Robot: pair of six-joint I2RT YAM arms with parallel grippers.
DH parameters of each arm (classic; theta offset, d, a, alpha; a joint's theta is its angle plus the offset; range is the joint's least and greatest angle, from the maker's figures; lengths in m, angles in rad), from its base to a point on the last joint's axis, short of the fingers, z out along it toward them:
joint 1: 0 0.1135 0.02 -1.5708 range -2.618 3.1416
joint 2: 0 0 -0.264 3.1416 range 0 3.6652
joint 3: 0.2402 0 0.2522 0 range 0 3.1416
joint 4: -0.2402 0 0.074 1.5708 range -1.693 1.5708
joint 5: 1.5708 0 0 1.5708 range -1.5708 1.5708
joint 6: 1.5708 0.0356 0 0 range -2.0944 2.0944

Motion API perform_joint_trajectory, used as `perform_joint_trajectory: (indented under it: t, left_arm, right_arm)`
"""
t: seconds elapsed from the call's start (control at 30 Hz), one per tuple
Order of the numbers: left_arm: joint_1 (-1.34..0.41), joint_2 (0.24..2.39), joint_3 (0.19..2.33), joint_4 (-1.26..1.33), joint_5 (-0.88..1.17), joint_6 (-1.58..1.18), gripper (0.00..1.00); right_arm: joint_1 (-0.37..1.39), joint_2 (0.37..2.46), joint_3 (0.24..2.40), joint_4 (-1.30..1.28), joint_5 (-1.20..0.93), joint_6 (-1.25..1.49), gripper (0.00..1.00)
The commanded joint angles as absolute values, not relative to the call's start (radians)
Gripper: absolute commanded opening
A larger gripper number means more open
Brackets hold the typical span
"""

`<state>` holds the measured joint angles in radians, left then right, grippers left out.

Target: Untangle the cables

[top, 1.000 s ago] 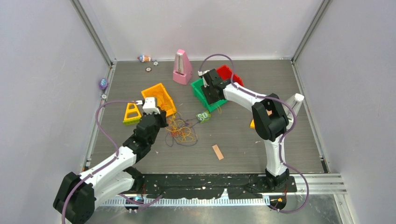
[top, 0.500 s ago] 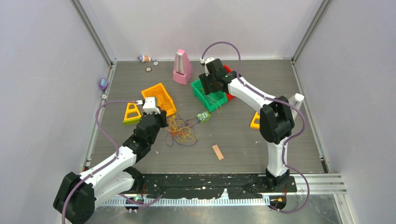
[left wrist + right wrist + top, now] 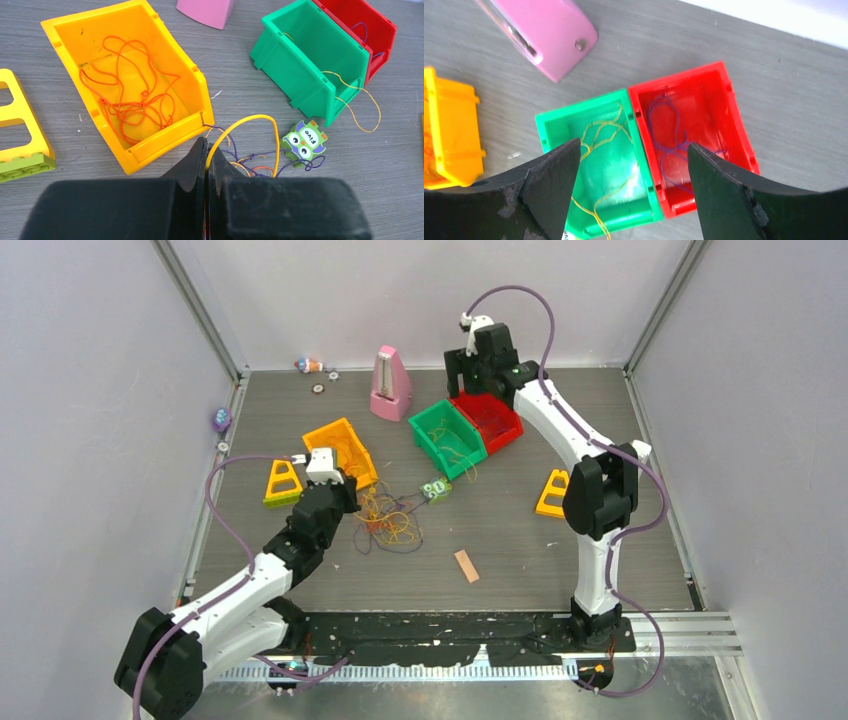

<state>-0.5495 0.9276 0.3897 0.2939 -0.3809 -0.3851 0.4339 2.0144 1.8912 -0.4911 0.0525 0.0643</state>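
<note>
sorting | right tool [image 3: 633, 149] wide, empty, above red bin [image 3: 709, 100] | left tool [image 3: 206, 164] pinching yellow cable [image 3: 250, 116] | next: tug free of mid-frame tangle [image 3: 386, 521]

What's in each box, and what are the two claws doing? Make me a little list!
orange bin: orange cable inside
green bin: yellow-green cable inside, one end hanging out over the front
red bin: purple cable inside
pile: mixed cables tangled on the table
left gripper: shut on yellow loop from the pile
right gripper: open, empty, above the green and red bins
</note>
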Motion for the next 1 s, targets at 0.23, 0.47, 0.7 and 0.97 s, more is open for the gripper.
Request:
perform_joint_trajectory:
  t: [0.23, 0.47, 0.7, 0.97]
  left_arm:
    - [-0.552, 0.93, 0.43, 0.307, -0.375, -0.378, 0.0]
    - [-0.553, 0.942, 0.437, 0.308, -0.357, -0.384, 0.0]
    - [-0.554, 0.942, 0.438, 0.308, -0.345, -0.389, 0.0]
    - [-0.554, 0.952, 0.44, 0.311, -0.333, -0.393, 0.0]
  right_arm:
    - [0.43, 2.054, 1.979, -0.509, -0.083, 0.087, 0.77]
    - [0.434, 1.781, 1.555, -0.4, -0.102, 0.08, 0.77]
    - [0.478, 1.615, 1.224, -0.272, -0.121, 0.112, 0.76]
    - [0.537, 1.631, 1.05, -0.155, -0.139, 0.168, 0.75]
